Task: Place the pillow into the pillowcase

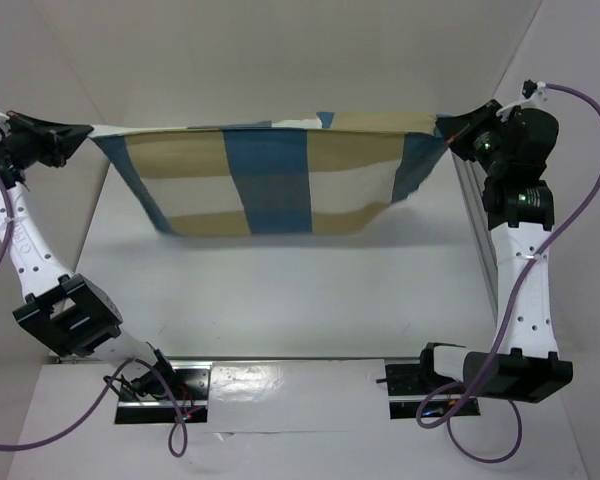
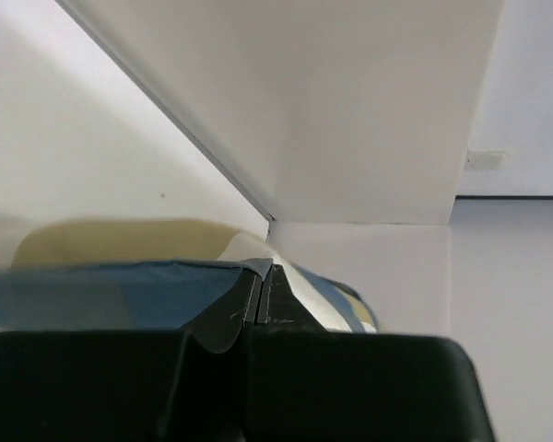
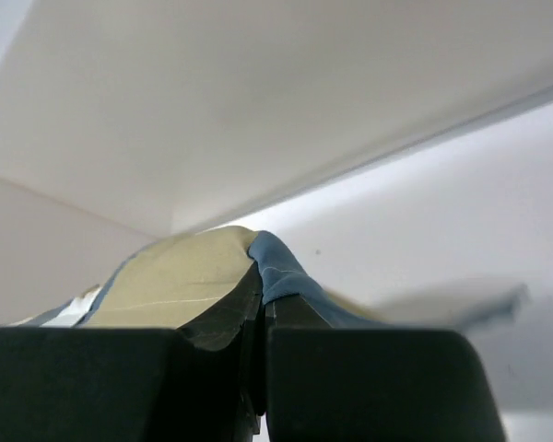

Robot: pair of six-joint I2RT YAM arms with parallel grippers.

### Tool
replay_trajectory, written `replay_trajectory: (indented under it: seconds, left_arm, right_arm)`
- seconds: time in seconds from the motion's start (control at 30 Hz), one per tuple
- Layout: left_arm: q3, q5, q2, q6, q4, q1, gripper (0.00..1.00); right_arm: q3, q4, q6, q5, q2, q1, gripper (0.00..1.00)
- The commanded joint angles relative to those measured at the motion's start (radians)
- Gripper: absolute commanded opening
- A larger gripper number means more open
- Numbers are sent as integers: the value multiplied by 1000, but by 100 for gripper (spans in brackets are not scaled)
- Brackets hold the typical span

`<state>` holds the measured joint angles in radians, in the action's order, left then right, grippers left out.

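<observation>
The pillowcase (image 1: 270, 180), in blue, tan and cream checked blocks, hangs stretched in the air above the white table. Its top edge runs taut between my two grippers. My left gripper (image 1: 88, 132) is shut on the top left corner, and my right gripper (image 1: 448, 128) is shut on the top right corner. In the left wrist view the gripper (image 2: 263, 276) pinches blue fabric (image 2: 120, 290). The right wrist view shows the gripper (image 3: 261, 276) pinching tan and blue cloth (image 3: 184, 276). The pillow is not in view; a small white patch (image 1: 298, 122) of the cloth shows at the top edge.
White walls enclose the table (image 1: 280, 290) at the back and both sides. A metal rail lies beside the right arm. A shiny rail (image 1: 300, 365) and both arm bases run along the near edge.
</observation>
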<state>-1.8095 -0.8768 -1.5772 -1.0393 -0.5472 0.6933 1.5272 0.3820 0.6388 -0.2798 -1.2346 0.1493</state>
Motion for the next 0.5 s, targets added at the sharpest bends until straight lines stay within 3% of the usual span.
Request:
replay_trajectory:
  seconds: [0.0, 0.13, 0.27, 0.47]
  left_arm:
    - [21, 84, -21, -71, 125, 84, 0]
    - [65, 93, 3, -19, 125, -3, 0]
    - [12, 69, -87, 36, 86, -98, 0]
    - [-56, 70, -14, 48, 59, -55, 0]
  right_arm:
    - [-44, 63, -44, 213, -22, 75, 0]
    - [-139, 2, -33, 138, -38, 75, 0]
    - [-150, -25, -8, 67, -97, 75, 0]
    - [-6, 58, -50, 117, -22, 75, 0]
